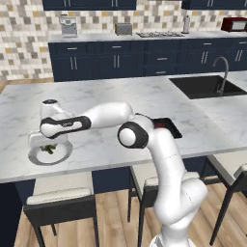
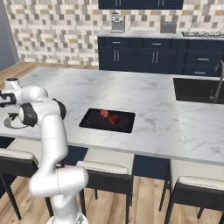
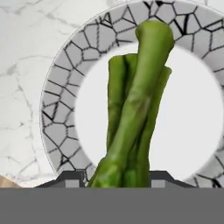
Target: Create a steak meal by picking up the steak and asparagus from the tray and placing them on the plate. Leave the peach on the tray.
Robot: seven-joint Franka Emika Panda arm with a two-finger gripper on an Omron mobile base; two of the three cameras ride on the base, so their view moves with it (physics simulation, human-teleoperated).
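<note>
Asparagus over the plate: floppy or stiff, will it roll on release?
The asparagus looks stiff: its stalks run straight out from the hand without sagging. Probably light. Its rounded stalks might roll slightly, though the plate looks flat.

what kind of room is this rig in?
A rendered home kitchen, by the look of it: a marble island counter with an inset sink and tap, navy cabinets under a mosaic tile backsplash, and stools along the island's near edge.

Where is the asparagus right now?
The asparagus is over the plate at the left end of the island counter, between the tips of the gripper. The steak and peach are on the tray.
</note>
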